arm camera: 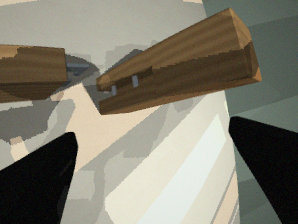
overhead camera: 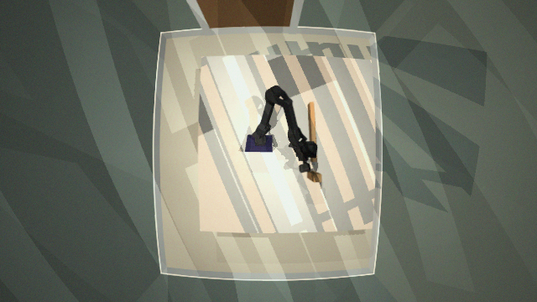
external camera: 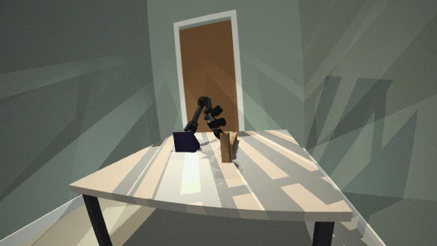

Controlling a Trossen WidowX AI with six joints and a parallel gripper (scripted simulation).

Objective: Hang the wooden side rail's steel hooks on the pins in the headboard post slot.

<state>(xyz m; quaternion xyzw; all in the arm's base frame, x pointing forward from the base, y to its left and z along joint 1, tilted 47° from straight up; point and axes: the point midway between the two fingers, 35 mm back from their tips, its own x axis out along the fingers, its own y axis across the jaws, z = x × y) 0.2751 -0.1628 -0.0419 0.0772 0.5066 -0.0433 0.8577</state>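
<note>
The wooden side rail [overhead camera: 311, 117] [external camera: 234, 141] [arm camera: 30, 62] lies along the table with its hook end towards the headboard post. The steel hooks [arm camera: 78, 67] stick out from that end, clear of the post with a gap between. The post [overhead camera: 315, 176] [external camera: 225, 147] [arm camera: 192, 55] stands upright on the table. Its slot shows two pins, one pin [arm camera: 114, 90] near the other pin [arm camera: 135, 80], with no hook on either. My gripper [arm camera: 156, 132] [overhead camera: 310, 160] is open and empty, above the rail's hook end and near the post. Its fingers touch neither piece in the wrist view.
The arm's dark blue base block [overhead camera: 258, 143] [external camera: 185, 141] stands left of the rail on the table [overhead camera: 226, 201] [external camera: 143, 181]. Striped light and shadow cross the tabletop. A brown door [external camera: 208, 75] is in the wall behind.
</note>
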